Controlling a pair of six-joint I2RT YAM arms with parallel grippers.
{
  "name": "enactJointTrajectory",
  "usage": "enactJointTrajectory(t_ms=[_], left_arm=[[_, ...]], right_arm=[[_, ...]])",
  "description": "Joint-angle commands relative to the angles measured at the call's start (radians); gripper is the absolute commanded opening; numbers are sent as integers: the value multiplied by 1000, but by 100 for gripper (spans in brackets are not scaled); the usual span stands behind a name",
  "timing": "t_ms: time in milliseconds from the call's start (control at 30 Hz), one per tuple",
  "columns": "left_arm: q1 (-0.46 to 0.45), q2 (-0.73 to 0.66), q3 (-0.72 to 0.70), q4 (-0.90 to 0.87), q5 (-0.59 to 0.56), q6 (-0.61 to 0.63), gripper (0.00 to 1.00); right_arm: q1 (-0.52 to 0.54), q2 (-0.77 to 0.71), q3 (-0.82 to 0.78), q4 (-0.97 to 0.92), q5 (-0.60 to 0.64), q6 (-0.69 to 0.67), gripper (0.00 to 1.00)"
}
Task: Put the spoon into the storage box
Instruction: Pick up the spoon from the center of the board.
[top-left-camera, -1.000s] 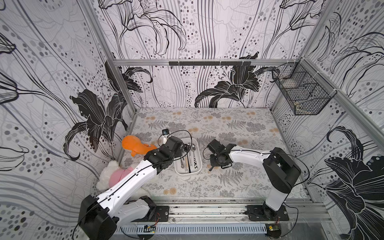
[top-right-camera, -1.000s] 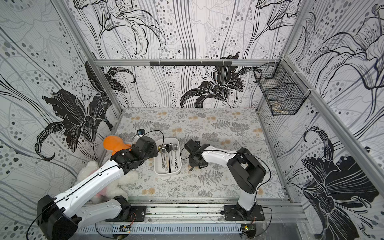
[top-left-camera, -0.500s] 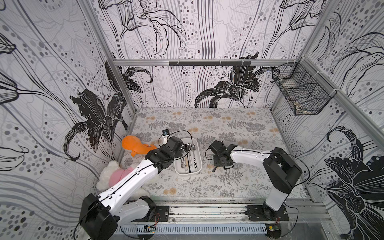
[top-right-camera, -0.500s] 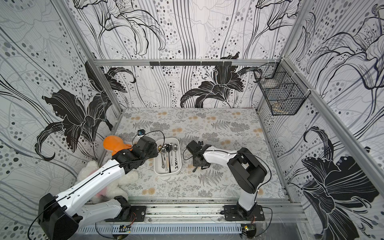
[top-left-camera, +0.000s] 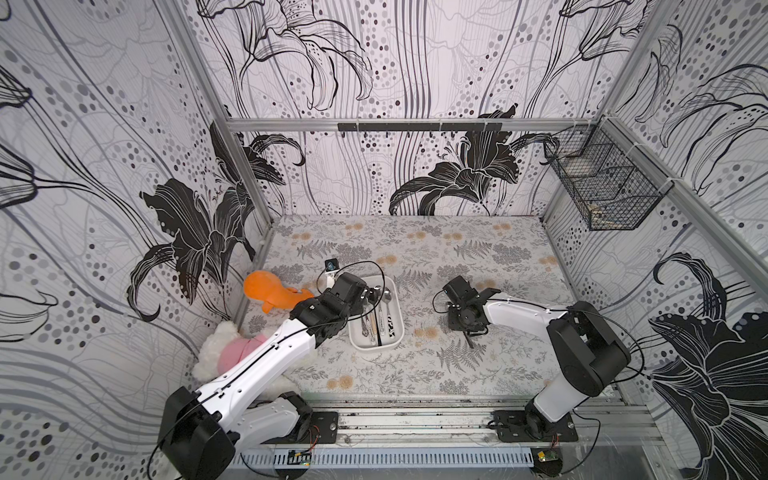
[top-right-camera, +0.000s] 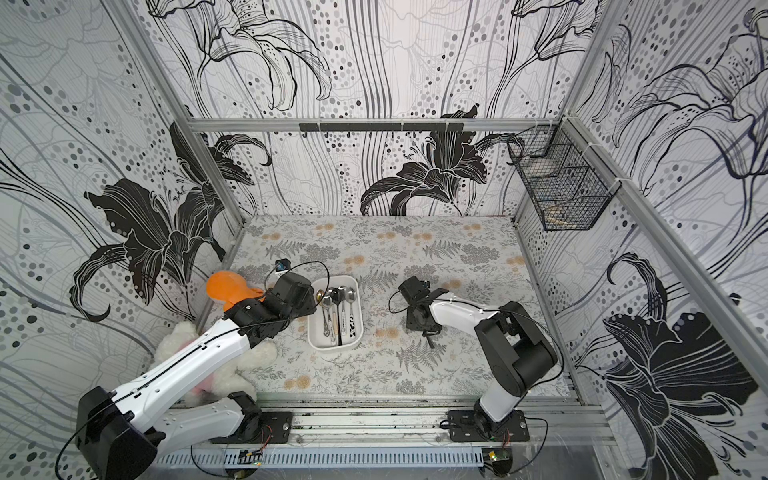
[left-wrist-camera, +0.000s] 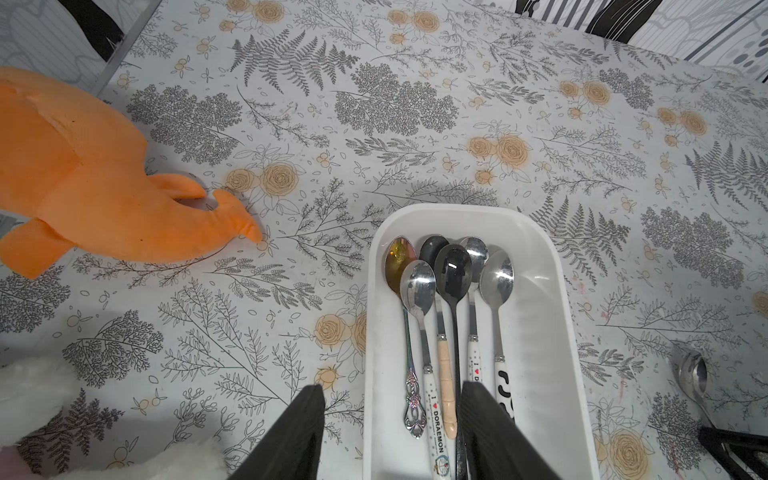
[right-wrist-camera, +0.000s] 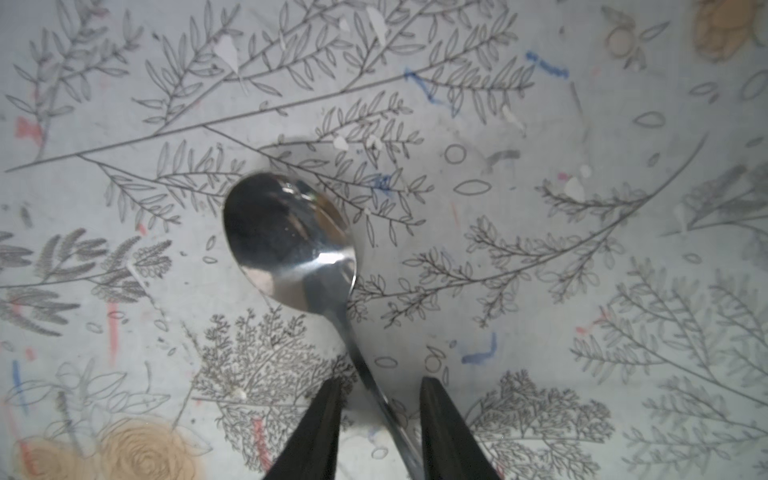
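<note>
A steel spoon (right-wrist-camera: 286, 241) lies on the floral table, bowl up; it also shows in the left wrist view (left-wrist-camera: 692, 372). My right gripper (right-wrist-camera: 380, 384) straddles its handle with the jaws narrow but apart: the handle runs close to one finger, with a gap to the other. In both top views this gripper (top-left-camera: 464, 328) (top-right-camera: 424, 328) points down, right of the storage box, and the handle's dark end (top-left-camera: 469, 343) sticks out below it. The white storage box (top-left-camera: 398, 332) (top-right-camera: 358, 307) (left-wrist-camera: 548, 291) holds several spoons. My left gripper (left-wrist-camera: 392, 386) (top-left-camera: 371, 296) hangs open over the box's left wall, empty.
An orange plush toy (top-left-camera: 270, 291) (left-wrist-camera: 83, 187) lies left of the box by the wall. A white and pink plush (top-left-camera: 226, 353) sits under the left arm. A black wire mesh basket (top-left-camera: 606, 187) hangs on the right wall.
My right gripper has shifted a little to the right, away from the box, and its jaws have narrowed around the spoon handle. The left arm has stayed still.
</note>
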Motion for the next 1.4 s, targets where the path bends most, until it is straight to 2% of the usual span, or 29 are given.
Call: enactJointTrajectory(t_ms=[0, 767, 1367], left_arm=[[5, -7, -11, 5, -15, -3, 58], [4, -19, -14, 5, -20, -6, 58], [4, -34, -16, 0, -34, -11, 59]], right_arm=[[-3, 70, -14, -13, -50, -35, 35], [-5, 100, 21, -10, -81, -82, 27], [-5, 102, 49, -22, -58, -92, 21]])
